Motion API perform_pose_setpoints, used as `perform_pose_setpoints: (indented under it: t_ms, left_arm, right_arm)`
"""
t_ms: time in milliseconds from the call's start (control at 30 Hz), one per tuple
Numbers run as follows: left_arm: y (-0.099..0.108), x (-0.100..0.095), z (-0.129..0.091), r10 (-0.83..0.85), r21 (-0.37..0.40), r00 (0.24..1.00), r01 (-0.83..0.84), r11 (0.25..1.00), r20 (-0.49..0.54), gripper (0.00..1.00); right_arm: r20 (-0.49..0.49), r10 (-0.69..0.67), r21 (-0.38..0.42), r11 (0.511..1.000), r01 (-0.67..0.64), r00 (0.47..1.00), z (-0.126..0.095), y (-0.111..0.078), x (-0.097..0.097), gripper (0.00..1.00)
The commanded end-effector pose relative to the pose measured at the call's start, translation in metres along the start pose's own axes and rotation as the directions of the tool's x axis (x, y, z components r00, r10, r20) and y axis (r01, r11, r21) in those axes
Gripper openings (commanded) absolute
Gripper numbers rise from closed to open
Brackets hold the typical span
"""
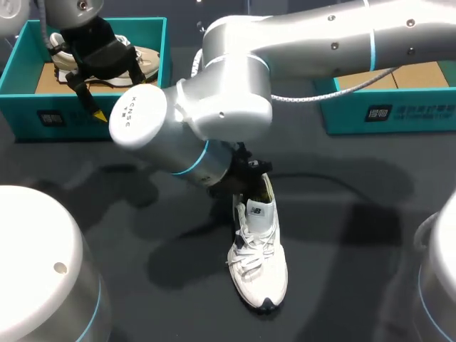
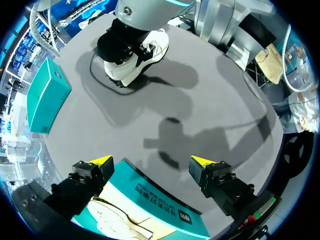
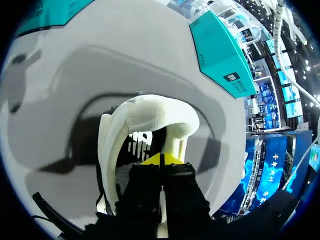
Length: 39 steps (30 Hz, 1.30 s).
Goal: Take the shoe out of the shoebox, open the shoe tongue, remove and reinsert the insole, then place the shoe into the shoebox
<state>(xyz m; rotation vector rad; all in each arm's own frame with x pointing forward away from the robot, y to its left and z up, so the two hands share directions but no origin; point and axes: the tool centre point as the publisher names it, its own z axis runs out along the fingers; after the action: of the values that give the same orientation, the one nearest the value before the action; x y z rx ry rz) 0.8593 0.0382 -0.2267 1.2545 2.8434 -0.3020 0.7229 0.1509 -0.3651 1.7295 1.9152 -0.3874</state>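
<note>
A white lace-up shoe stands on the dark table, toe toward me. My right gripper reaches down into its heel opening. In the right wrist view that gripper is shut, tips together inside the shoe's collar, pinching a pale strip that looks like the insole. A yellowish edge of the insole shows at the heel. My left gripper hangs open above the front wall of the left teal shoebox, with nothing between its fingers.
The left shoebox holds another pale shoe. A second teal box with a bare cardboard floor stands at the back right. My right arm spans the middle of the table.
</note>
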Motion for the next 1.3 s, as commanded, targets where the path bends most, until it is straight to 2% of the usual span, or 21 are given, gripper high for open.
perform_pose_setpoints:
  t_ms: [33, 233, 333, 467, 533, 667, 967, 1167, 1300]
  left_arm:
    - [0.0, 0.0, 0.0, 0.001, -0.002, 1.0, -0.001, 1.0, -0.001, 1.0]
    - [0.0, 0.0, 0.0, 0.001, -0.002, 1.0, -0.001, 1.0, -0.001, 1.0]
    - [0.0, 0.0, 0.0, 0.001, -0.002, 1.0, -0.001, 1.0, -0.001, 1.0]
    - [0.0, 0.0, 0.0, 0.001, -0.002, 1.0, -0.001, 1.0, -0.001, 1.0]
    - [0.0, 0.0, 0.0, 0.001, -0.002, 1.0, -0.001, 1.0, -0.001, 1.0]
    - [0.0, 0.0, 0.0, 0.001, -0.002, 1.0, -0.001, 1.0, -0.001, 1.0]
    - [0.0, 0.0, 0.0, 0.001, -0.002, 1.0, -0.001, 1.0, -0.001, 1.0]
    - [0.0, 0.0, 0.0, 0.001, -0.002, 1.0, -0.001, 1.0, -0.001, 1.0]
    - [0.0, 0.0, 0.0, 0.001, -0.002, 1.0, -0.001, 1.0, -0.001, 1.0]
  right_arm:
    - [0.352, 0.198, -0.016, 0.979, -0.205, 0.915, 0.007, -0.003, 0.009, 0.0]
    - [0.333, 0.205, 0.027, 0.974, -0.227, 0.92, 0.034, -0.002, 0.007, 0.0]
    - [0.286, 0.221, 0.037, 0.97, -0.241, 0.932, 0.043, -0.003, 0.009, 0.0]
    - [0.175, 0.249, 0.034, 0.965, -0.259, 0.953, 0.052, -0.006, 0.012, 0.0]
    - [0.145, 0.252, 0.042, 0.965, -0.26, 0.957, 0.054, -0.007, 0.014, 0.0]
    - [0.001, 0.249, 0.035, 0.968, -0.249, 0.968, 0.053, -0.008, 0.024, 0.0]
    - [-0.23, 0.231, 0.08, 0.973, -0.219, 0.945, 0.05, -0.01, 0.036, 0.0]
    - [-0.346, 0.182, 0.103, 0.982, -0.156, 0.92, 0.049, -0.006, 0.042, 0.0]
    - [-0.37, 0.162, 0.119, 0.985, -0.126, 0.915, 0.044, -0.004, 0.048, 0.0]
